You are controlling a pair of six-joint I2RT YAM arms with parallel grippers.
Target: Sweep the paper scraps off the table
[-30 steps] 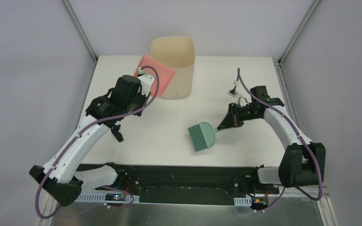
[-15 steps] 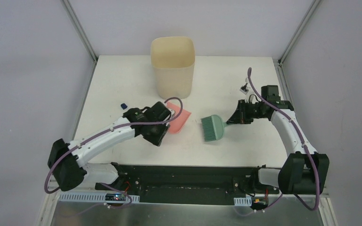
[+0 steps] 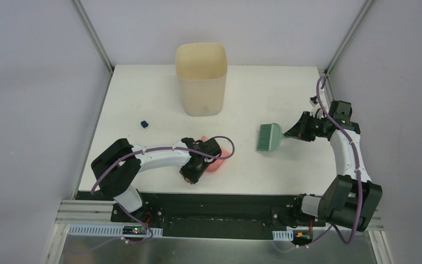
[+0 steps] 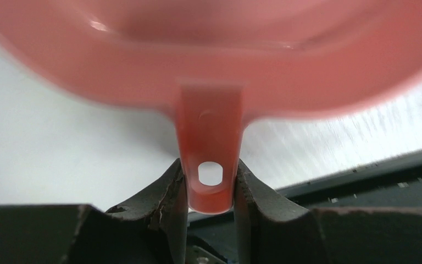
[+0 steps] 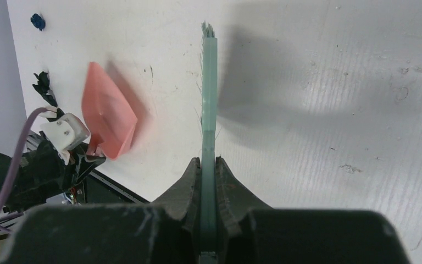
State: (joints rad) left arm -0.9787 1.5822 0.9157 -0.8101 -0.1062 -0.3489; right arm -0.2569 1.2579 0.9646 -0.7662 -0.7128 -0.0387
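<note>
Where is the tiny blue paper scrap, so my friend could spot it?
Start at the tall beige plastic bin at the back of the flat white table. Left of it and farther forward, by the table's left edge, the small crumpled dark blue paper scrap lies alone. It is far smaller and darker than the pink plastic dustpan and green hand brush.
</note>
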